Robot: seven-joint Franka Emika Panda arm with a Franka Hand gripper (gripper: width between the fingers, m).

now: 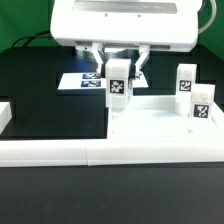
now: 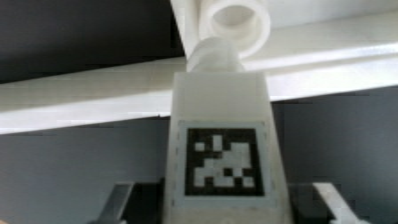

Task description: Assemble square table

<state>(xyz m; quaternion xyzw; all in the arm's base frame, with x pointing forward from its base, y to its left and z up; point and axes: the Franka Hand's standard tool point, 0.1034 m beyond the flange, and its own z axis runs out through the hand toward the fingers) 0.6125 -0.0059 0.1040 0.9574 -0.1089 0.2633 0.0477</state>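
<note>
Two views give different parts of the scene. The exterior view takes in the whole setup: the gripper point(image 1: 118, 72) hangs under the arm's white housing and holds one white leg point(image 1: 118, 88) upright above the square tabletop point(image 1: 150, 122), a large flat white slab lying on the black table point(image 1: 50, 90). Two more tagged legs point(image 1: 193, 92) stand together on the slab near the exterior view's right. Behind the arm lies the marker board point(image 1: 82, 79), flat on the table, and a long white rail point(image 1: 110, 152) runs along the front edge.

Only the wrist view shows the grip close up. The held leg point(image 2: 221, 140) fills the middle of it, a white block with a black-and-white tag on its face, narrowing to a rounded tip. The fingers point(image 2: 118, 200) sit partly closed against the leg's two sides, clamping it. Beyond the tip a round socket point(image 2: 233, 17) appears in a white surface; whether the tip touches it I cannot tell.
</note>
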